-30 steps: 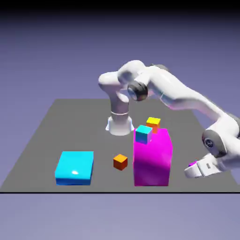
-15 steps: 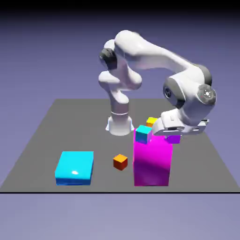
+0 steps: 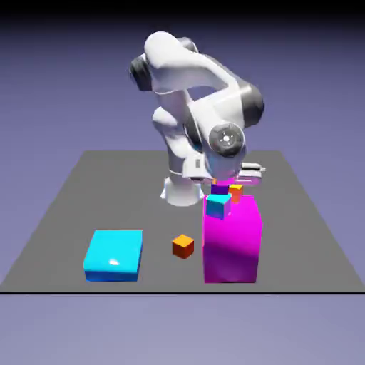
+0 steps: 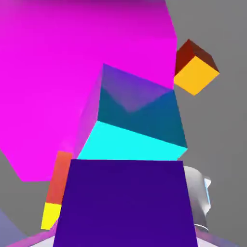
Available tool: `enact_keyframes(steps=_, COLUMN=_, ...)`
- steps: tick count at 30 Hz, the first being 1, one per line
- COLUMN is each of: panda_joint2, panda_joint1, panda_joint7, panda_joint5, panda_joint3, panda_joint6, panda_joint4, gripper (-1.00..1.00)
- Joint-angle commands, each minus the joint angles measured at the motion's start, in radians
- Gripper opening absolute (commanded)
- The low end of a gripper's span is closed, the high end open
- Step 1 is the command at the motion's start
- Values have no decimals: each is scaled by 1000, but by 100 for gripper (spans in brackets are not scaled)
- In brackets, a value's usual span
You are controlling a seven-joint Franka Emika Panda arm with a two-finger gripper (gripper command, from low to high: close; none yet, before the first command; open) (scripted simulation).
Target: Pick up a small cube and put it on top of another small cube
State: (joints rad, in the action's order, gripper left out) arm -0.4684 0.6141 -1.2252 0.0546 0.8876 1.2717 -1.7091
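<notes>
Gripper clamped on small purple cube, just above cyan one

Gripper [image 3: 222,183] was clenched w/ the small purple cube [image 4: 125,205] btwn its fingers; cube's dark face filled the btm middle of the hand view and hid most of the fingertips.

Ext. view, L to R: flat cyan block [image 3: 114,255] lay on the dark table [image 3: 160,274] at far L. White arm [image 3: 207,78] rose from its base [image 3: 182,191] and bent over, hand above the tall magenta block's top end. Small orange cube [image 3: 183,246] sat on the table btwn the flat block & the tall magenta block [image 3: 232,242]. Small cyan cube [image 3: 218,206] showed at the magenta block's upper L corner, w/ the purple cube just above it in the pic; contact btwn the 2 cubes, can't tell. Yellow-topped orange cube [image 3: 235,192] showed just R of the purple one, partly hidden.

Hand view, L to R: magenta block took up the upper L, yellow-topped cube was low L & partly covered, cyan cube stood mid-frame right by the purple one's edge, small orange cube was upper R, part of the white base lower R.
</notes>
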Motion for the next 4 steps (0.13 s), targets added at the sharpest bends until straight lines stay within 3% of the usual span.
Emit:
enact_keyframes(steps=1, panda_joint2=5, panda_joint1=4, panda_joint7=3, panda_joint5=0, panda_joint3=1, panda_joint6=11, panda_joint4=-16, gripper=-100)
enact_keyframes(steps=2, panda_joint2=5, panda_joint1=4, panda_joint7=3, panda_joint5=0, panda_joint3=1, panda_joint6=11, panda_joint4=-16, gripper=100)
enact_keyframes(steps=4, panda_joint2=-7, panda_joint1=-6, panda_joint7=-3, panda_joint5=4, panda_joint3=-1, panda_joint6=-14, panda_joint4=20, gripper=100)
